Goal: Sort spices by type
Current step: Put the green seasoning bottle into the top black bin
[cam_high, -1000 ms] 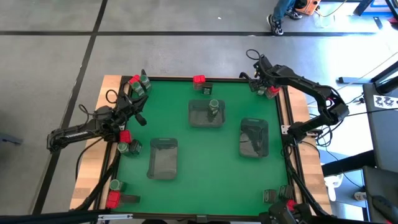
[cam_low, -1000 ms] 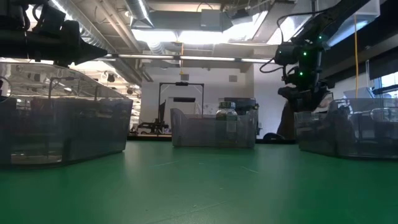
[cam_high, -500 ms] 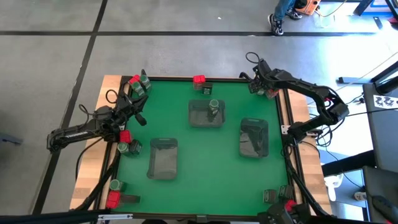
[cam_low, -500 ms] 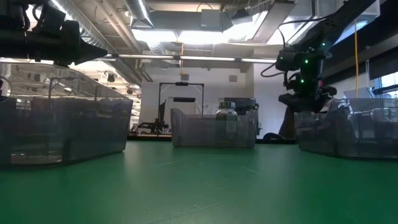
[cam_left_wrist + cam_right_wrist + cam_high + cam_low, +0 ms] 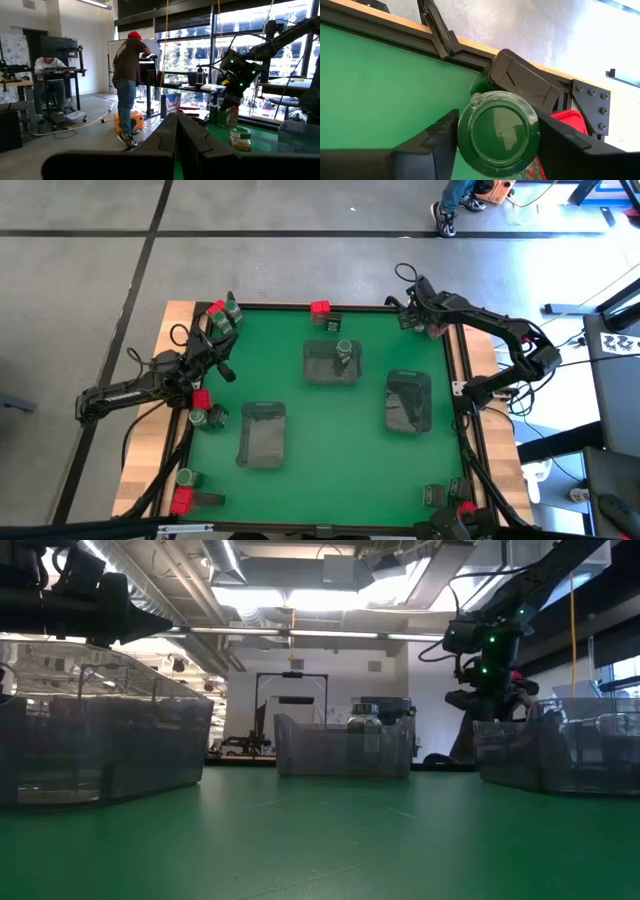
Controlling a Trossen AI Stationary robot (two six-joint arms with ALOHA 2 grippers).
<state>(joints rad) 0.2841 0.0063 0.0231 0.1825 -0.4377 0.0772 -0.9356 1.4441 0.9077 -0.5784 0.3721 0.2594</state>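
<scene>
Progress: barely started | one jar (image 5: 344, 352) binned in middle tray (image 5: 318, 370), rest grouped along bench edges | right gripper (image 5: 497, 131) jaws straddling green-lidded jar (image 5: 499, 132), grip can't be told | left gripper (image 5: 176, 131) jaws together, parked

A green-topped table (image 5: 300, 485) carries three grey trays (image 5: 263, 434) and spice containers (image 5: 207, 416) at its edges.

Overhead looking straight down, low level across the green table (image 5: 300, 840), right wrist close, left wrist out across the room, seemingly sharing jars

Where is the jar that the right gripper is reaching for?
The jar sits in the table's far right corner in the high view, between the right gripper's fingers, beside a red box and a dark tin.
</scene>
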